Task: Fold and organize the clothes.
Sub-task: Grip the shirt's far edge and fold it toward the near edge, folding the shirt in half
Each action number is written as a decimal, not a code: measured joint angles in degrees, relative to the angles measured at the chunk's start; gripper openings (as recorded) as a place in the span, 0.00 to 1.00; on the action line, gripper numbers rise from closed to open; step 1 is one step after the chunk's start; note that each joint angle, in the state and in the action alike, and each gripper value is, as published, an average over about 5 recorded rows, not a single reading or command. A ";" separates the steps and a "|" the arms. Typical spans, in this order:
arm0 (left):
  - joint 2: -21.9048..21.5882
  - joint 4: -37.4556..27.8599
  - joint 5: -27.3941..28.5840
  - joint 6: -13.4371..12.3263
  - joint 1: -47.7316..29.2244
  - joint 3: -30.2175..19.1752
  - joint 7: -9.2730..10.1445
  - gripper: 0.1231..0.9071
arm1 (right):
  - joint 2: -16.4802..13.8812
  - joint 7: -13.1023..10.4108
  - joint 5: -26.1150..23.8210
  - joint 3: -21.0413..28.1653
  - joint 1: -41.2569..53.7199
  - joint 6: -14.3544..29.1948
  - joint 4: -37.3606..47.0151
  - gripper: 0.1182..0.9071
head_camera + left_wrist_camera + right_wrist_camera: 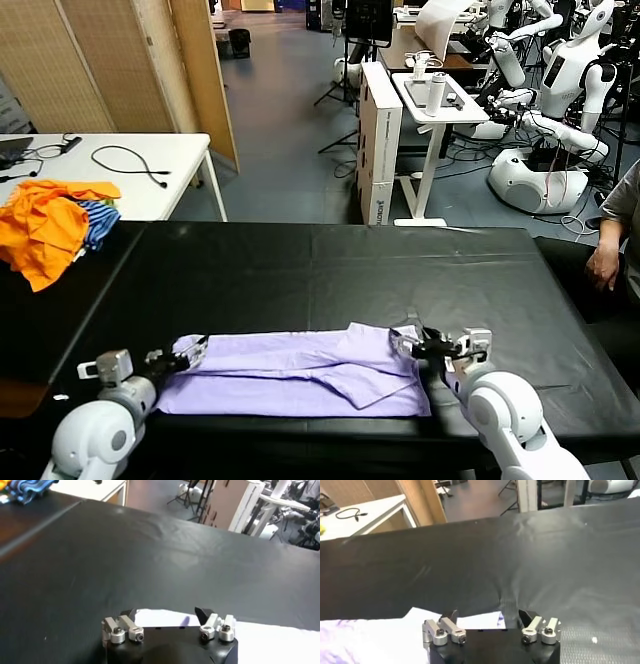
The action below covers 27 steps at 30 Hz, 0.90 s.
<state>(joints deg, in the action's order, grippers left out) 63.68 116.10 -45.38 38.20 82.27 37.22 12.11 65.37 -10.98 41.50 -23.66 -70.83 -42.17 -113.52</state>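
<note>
Both end effectors — left (188, 352), right (408, 342) — spread open over T-shirt (300, 375) ends.

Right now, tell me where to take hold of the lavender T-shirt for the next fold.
Probably at its two far corners, reaching from the near edge. The T-shirt lies flat as a wide band, and the left hand and right hand sit open at those ends.

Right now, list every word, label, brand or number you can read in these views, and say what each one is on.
None can be read.
White cardboard box beyond the black table: dark printing down its side, too small to read.
Lavender T-shirt: plain, no lettering showing.
Left gripper and right gripper: no markings visible.
</note>
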 joint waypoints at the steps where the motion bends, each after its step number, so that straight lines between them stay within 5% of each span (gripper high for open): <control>1: 0.06 -0.10 0.03 0.02 -0.01 -0.02 -0.04 0.65 | 0.11 0.16 -0.22 0.00 0.02 0.01 0.19 0.77; 5: 0.18 -0.39 0.08 0.06 -0.02 -0.13 -0.21 0.38 | 0.56 0.84 -1.03 -0.07 -0.03 0.08 0.91 0.65; 9: 0.21 -0.54 0.04 0.14 -0.19 -0.33 -0.30 0.16 | 1.14 1.23 -1.62 -0.15 -0.36 0.10 1.14 0.39; 14: 0.29 -1.24 0.28 -0.20 -1.10 -0.84 -0.32 0.07 | 2.12 1.27 -2.56 -0.23 -0.83 0.10 1.16 0.06; 21: 0.15 -3.49 0.65 -1.16 -3.87 -2.07 0.00 0.06 | 3.51 0.97 -3.39 -0.65 -0.38 1.91 2.35 0.03; 27: 0.29 -5.10 1.32 -1.82 -7.02 -2.53 0.25 0.06 | 2.91 3.29 -3.19 -0.59 0.60 3.80 3.52 0.04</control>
<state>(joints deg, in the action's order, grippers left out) 63.98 110.99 -44.06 36.38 75.25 34.69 12.36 68.28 -7.70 38.30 -24.25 -70.24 -38.37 -110.00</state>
